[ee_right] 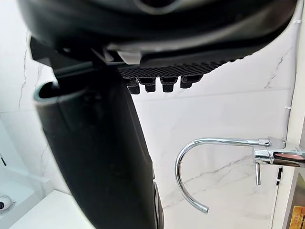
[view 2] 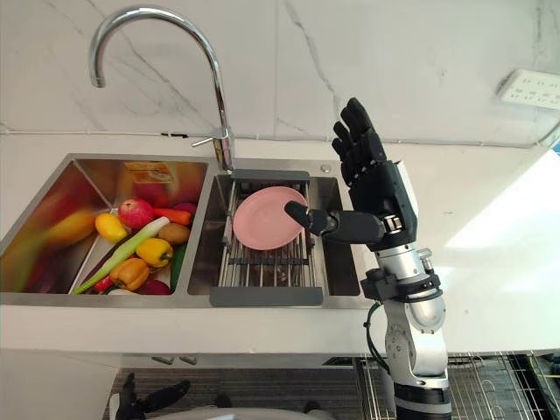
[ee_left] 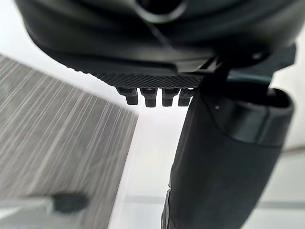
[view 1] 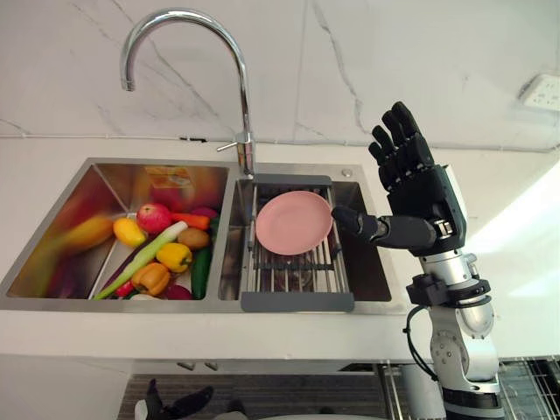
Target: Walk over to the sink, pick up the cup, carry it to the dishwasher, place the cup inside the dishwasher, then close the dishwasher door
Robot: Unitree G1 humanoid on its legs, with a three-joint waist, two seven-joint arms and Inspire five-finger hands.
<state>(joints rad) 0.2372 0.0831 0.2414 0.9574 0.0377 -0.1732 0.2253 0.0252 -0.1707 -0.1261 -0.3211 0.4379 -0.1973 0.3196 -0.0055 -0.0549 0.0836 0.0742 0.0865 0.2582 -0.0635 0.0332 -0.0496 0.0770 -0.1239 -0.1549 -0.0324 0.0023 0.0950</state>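
Where the cup is cannot be told, so nothing can be said of its look; neither hand holds anything. The right hand (view 1: pixel 418 188) is raised upright above the right end of the sink (view 1: pixel 131 304), fingers straight and spread apart, its thumb (view 1: pixel 354 220) jutting sideways toward the sink's right basin without touching anything there. The left hand (view 1: pixel 179 404) hangs low in front of the sink, below the counter (view 1: pixel 44 166), with loose, uncurled fingers. The sink has two steel basins. One curved chrome tap (view 1: pixel 243 96) rises from behind the sink, between the basins. Over the right basin lies one drain rack (view 1: pixel 293 276) of metal bars with grey ends, and one round pink plate (view 1: pixel 293 223) leans tilted on it. The left basin holds a heap of produce: one red apple (view 1: pixel 153 217), one yellow fruit (view 1: pixel 129 231), one carrot (view 1: pixel 190 220), one brown round piece (view 1: pixel 193 238), two peppers, one yellow (view 1: pixel 174 256) and one orange (view 1: pixel 150 278), one long pale-green stalk (view 1: pixel 140 258) and one dark green cucumber (view 1: pixel 201 271). One orange label (view 1: pixel 171 175) sits on the left basin's back wall; its print is too small to read. One white wall socket (view 1: pixel 542 92) is set in the marbled wall, well to the right of the sink. A wire rack (view 1: pixel 525 385) shows below the counter, right of the sink.
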